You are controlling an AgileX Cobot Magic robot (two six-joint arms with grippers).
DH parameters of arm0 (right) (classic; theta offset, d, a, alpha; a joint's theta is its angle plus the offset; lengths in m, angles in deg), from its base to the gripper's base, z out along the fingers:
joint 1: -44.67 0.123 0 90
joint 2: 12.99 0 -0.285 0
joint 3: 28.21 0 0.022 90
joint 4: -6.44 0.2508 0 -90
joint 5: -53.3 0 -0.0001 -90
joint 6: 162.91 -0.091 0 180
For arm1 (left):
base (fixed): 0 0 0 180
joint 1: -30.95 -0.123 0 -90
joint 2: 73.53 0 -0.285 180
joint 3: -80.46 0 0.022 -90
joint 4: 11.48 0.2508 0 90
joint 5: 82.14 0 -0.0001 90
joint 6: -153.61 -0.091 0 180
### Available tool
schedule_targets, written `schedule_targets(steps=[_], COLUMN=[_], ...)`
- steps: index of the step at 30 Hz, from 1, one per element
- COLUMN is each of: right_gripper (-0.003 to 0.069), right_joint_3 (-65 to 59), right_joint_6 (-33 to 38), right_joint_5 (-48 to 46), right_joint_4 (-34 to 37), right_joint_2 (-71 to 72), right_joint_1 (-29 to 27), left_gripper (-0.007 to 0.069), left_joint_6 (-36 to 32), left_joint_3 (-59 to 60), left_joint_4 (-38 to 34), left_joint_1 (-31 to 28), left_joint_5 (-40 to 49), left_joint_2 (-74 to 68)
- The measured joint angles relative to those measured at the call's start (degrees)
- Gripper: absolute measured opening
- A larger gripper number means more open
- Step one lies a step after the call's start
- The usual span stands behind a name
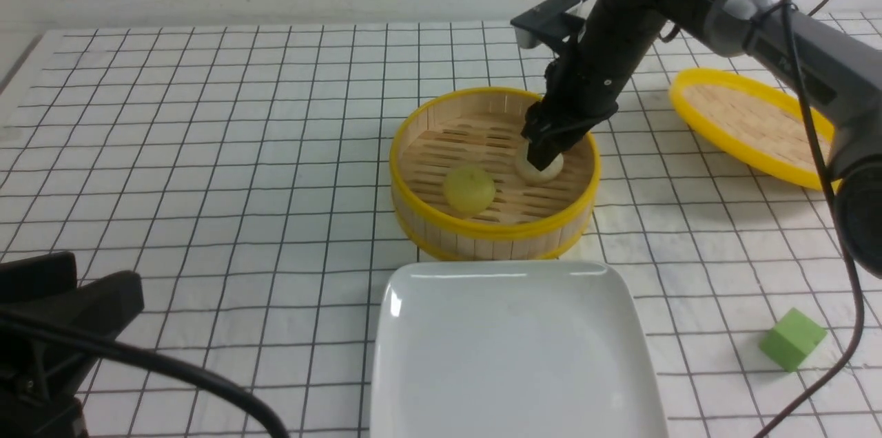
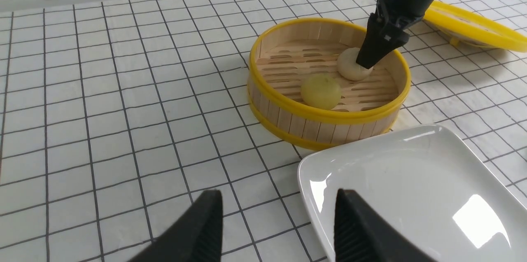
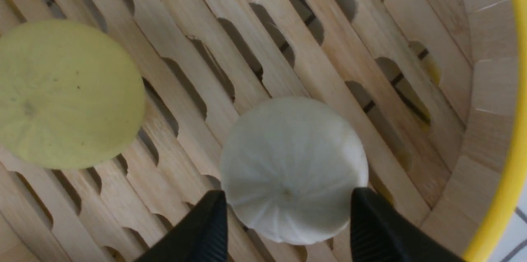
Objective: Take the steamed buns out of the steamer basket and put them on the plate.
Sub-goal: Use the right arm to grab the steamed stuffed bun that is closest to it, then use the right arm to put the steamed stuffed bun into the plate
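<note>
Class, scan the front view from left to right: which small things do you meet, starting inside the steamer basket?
pale yellow bun → beige-white bun → green cube

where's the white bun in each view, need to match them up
front view: white bun in the steamer basket, right of centre, under the right gripper
left wrist view: bun in the basket, under that gripper's tip
right wrist view: bun close up, between the fingertips
shared landmark: yellow bun beside it
</note>
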Motion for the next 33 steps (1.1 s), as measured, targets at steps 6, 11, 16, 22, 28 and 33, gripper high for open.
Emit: schedule_targets(steps=[6, 11, 16, 22, 28, 33], right_gripper=[0.0407, 0.0388, 0.0211, 0.0024, 0.0024, 0.0024], right_joint_3=[0.0, 0.0, 0.0, 0.2, 0.0, 0.2], right_joint_6=[0.1, 0.1, 0.2, 0.2, 0.2, -2.0], right_joint_5=[0.1, 0.1, 0.2, 0.3, 0.1, -0.1], right_joint_4=[0.1, 0.1, -0.2, -1.2, -1.9, -1.6], right_joint_2=[-0.3, -0.9, -1.9, -0.2, 6.1, 16.9], right_joint_1=[0.0, 0.0, 0.0, 0.0, 0.0, 0.0], left_gripper=[0.0389, 0.0389, 0.0389, 0.0389, 0.0389, 0.0389], left_joint_6=[0.0, 0.0, 0.0, 0.0, 0.0, 0.0], left_joint_3=[0.0, 0.0, 0.0, 0.0, 0.0, 0.0], left_joint_4=[0.0, 0.0, 0.1, 0.1, 0.1, 0.1], left_joint_1=[0.0, 0.0, 0.0, 0.0, 0.0, 0.0], left_joint_5=[0.1, 0.1, 0.1, 0.1, 0.1, 0.1], left_joint_2=[0.0, 0.0, 0.0, 0.0, 0.0, 0.0])
